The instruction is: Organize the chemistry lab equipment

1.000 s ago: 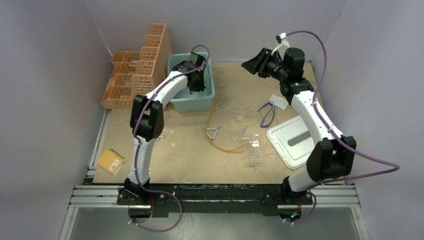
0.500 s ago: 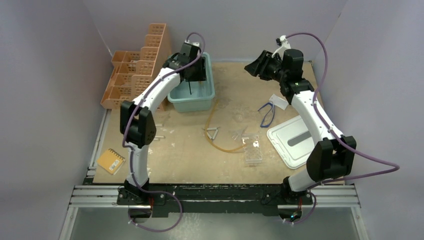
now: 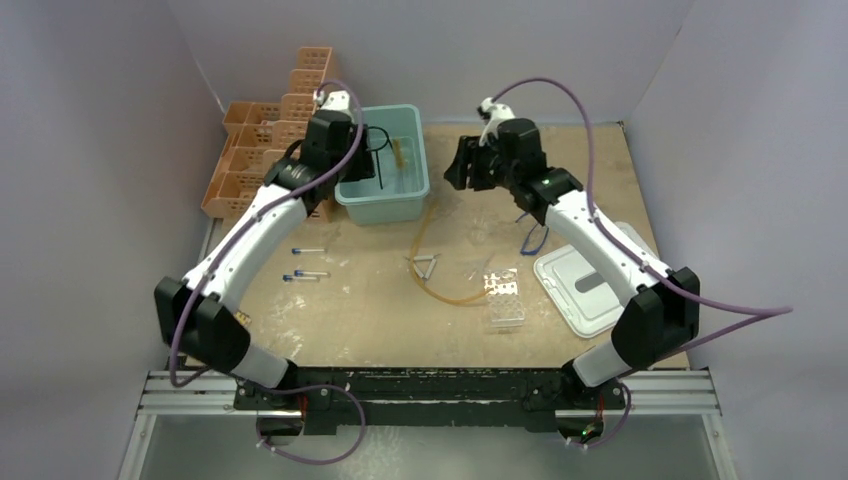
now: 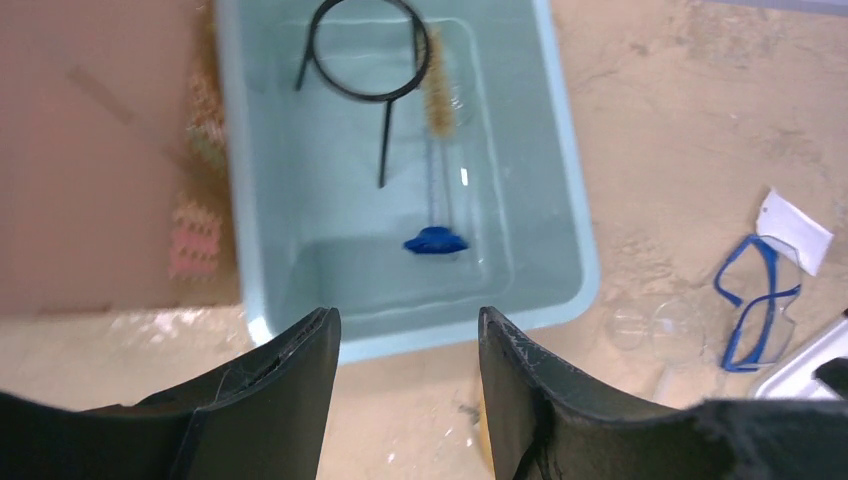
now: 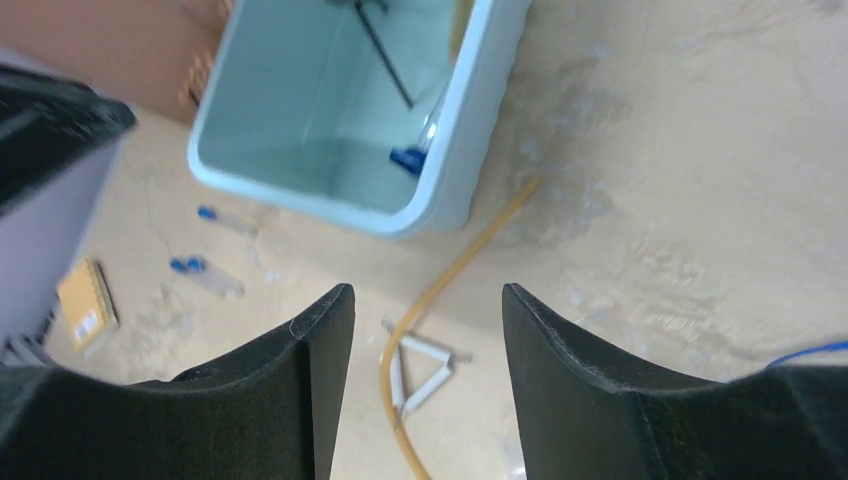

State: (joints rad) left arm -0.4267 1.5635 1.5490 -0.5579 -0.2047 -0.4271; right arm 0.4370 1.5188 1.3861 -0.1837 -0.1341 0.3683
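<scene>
On the table point(image 3: 375, 318) lie three blue-capped clear tubes point(image 3: 310, 250).

We count one teal bin point(image 3: 385, 208) holding one black wire ring point(image 4: 386, 140) and one brush point(image 4: 437, 85), what look like three blue-capped tubes point(image 3: 308, 250), one amber hose point(image 5: 440, 282), one wire triangle point(image 3: 426, 266), one clear tube rack point(image 3: 506, 300) and one pair of blue-framed goggles point(image 4: 758, 310).

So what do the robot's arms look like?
The left arm and right arm are smooth white tubes with chunky black joints. A purple cable loops along each one. The left gripper and right gripper each have two black, wedge-shaped fingers.
</scene>
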